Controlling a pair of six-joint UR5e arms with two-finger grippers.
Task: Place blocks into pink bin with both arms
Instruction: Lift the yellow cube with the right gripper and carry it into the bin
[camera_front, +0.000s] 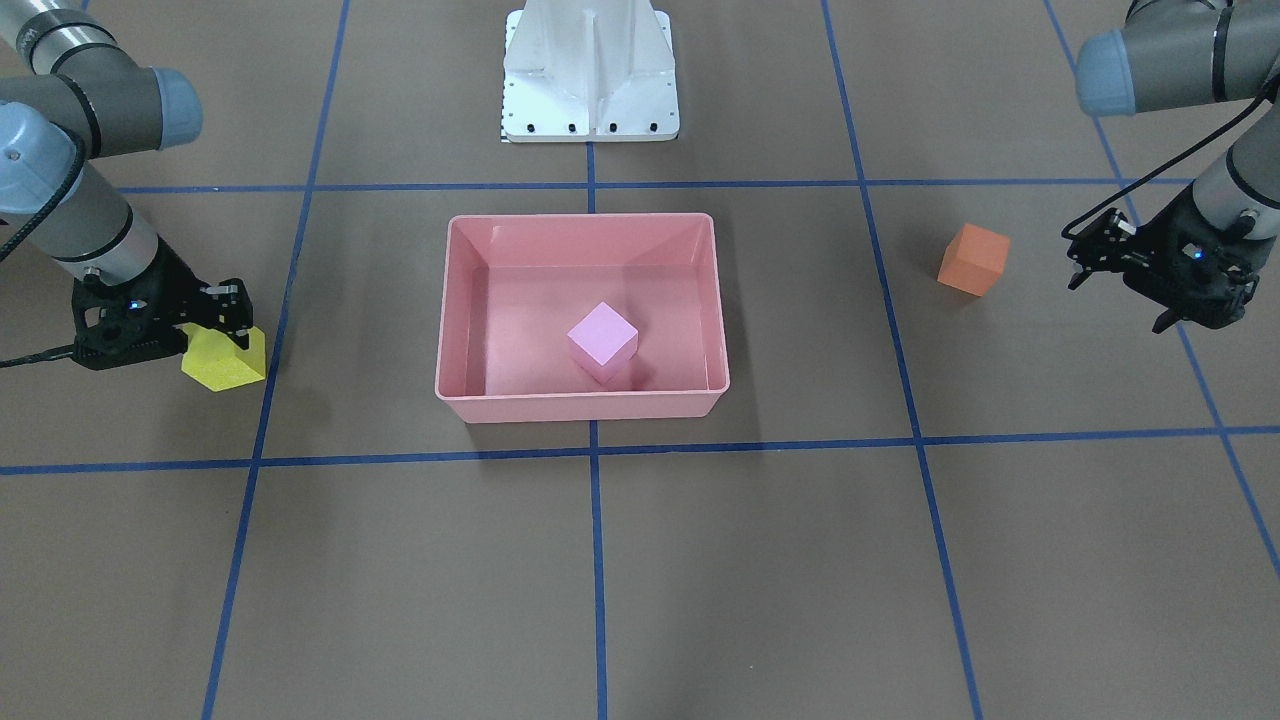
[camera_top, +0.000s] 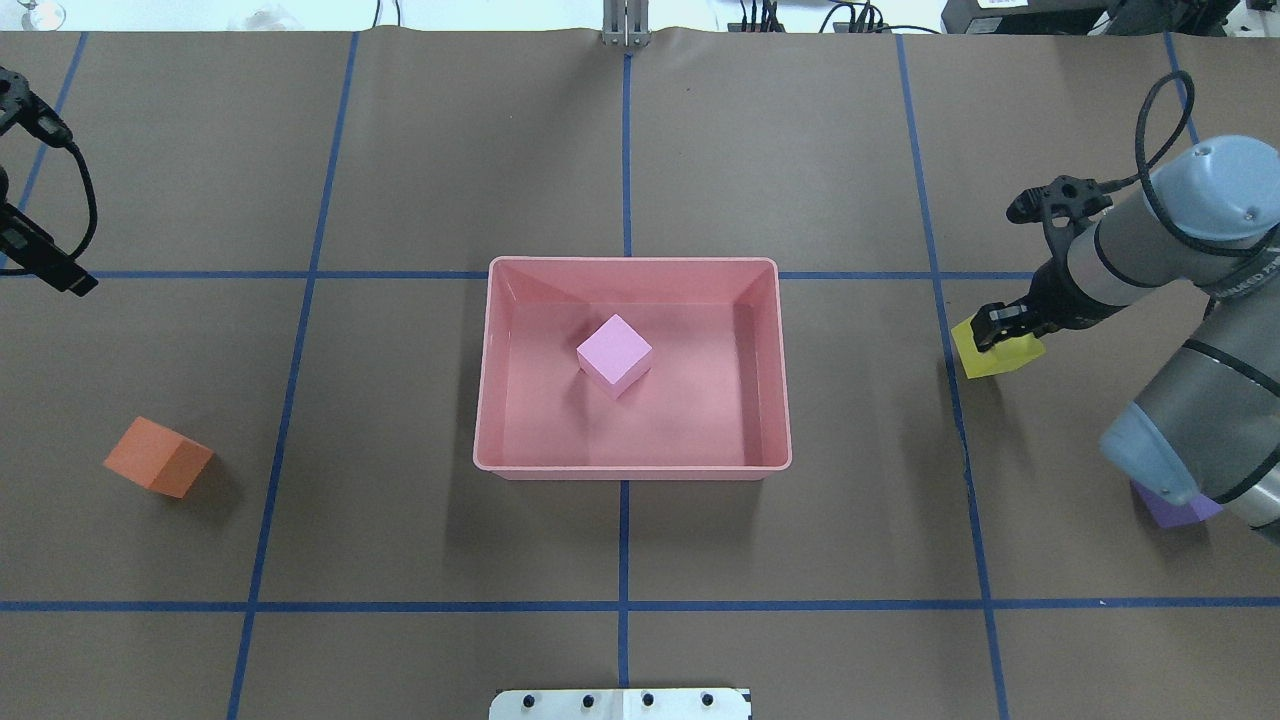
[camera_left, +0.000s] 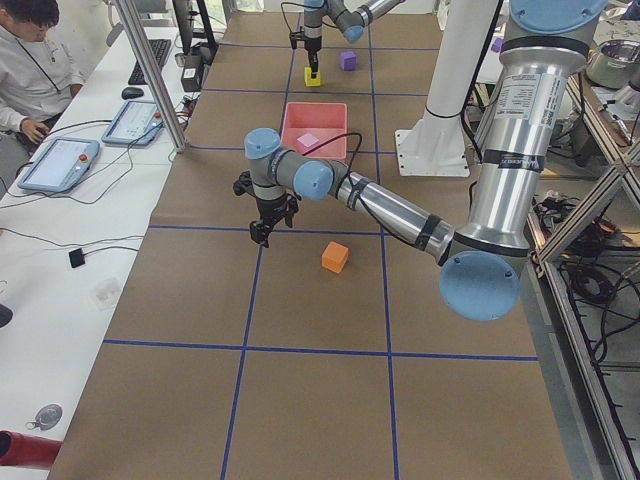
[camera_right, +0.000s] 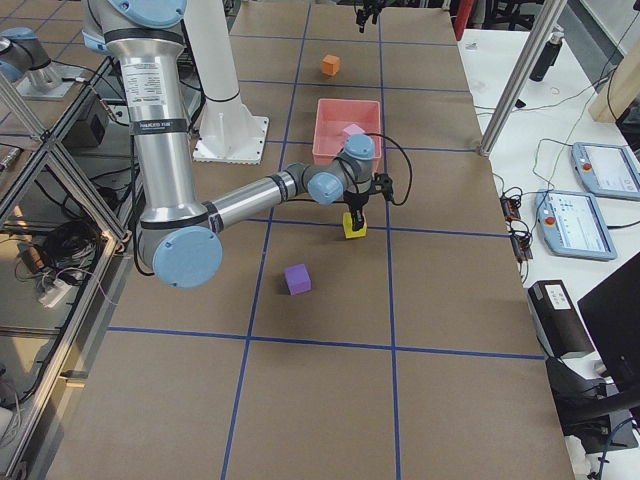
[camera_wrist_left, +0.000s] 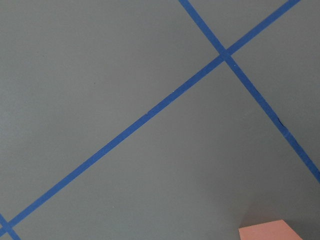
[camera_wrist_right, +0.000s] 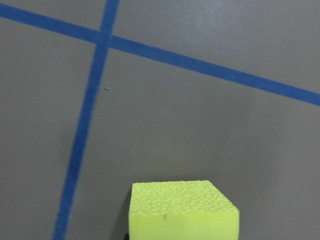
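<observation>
The purple block (camera_top: 1172, 512) lies mostly hidden beneath the right arm (camera_top: 1155, 450); the right wrist view's bottom edge cuts off the yellow block (camera_wrist_right: 182, 210).

**Colours on the table**

Brown paper table (camera_top: 400, 150), gridded with blue tape lines (camera_top: 625, 540). At centre, salmon-pink bin (camera_top: 632, 468), plain, no markings. Inside it, light pink-lilac block (camera_top: 614, 356), paler than the tray floor. Orange block (camera_top: 158, 457) to the left, darker on its shaded face. Yellow block (camera_front: 225, 362) to the right, finely speckled in the wrist view. Purple block (camera_right: 297, 278) near right. Left arm (camera_left: 390, 210) and right arm (camera_top: 1130, 250) grey, with light blue joint caps. Left gripper (camera_front: 1115, 300) and right gripper (camera_front: 222, 325) black. Base (camera_front: 590, 70) white.
</observation>
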